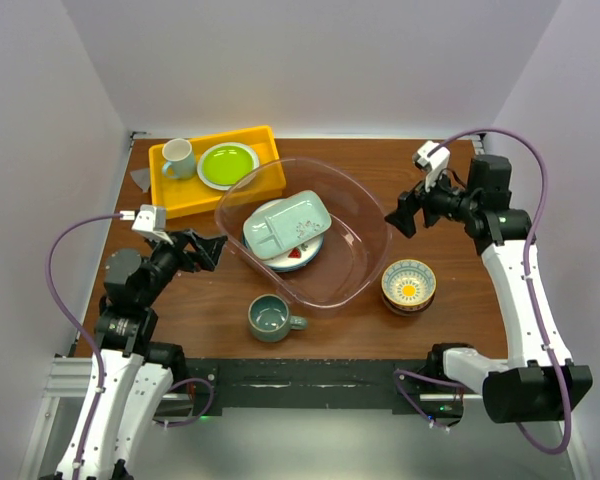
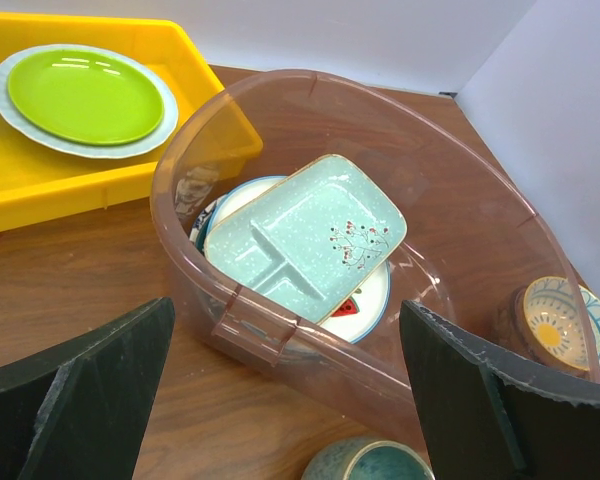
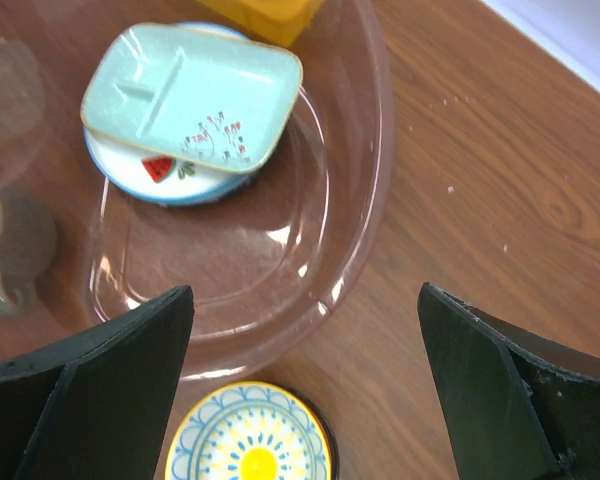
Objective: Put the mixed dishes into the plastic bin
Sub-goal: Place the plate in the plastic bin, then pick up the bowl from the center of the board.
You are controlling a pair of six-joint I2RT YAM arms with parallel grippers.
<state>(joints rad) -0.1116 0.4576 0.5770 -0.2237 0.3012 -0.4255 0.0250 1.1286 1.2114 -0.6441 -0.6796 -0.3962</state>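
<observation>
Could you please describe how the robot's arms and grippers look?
Both the left arm and right arm have white links with black joints. A purple cable loops along each to a white camera block at the wrist. The left gripper and right gripper carry flat, matte black, wedge-shaped fingers.

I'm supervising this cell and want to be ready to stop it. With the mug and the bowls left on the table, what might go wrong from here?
The mug stands close to the near wall of the plastic bin, so jaws closing on it may shove the bin. The divided tray lies askew on the plates; a dish dropped there may tip or chip it.
</observation>
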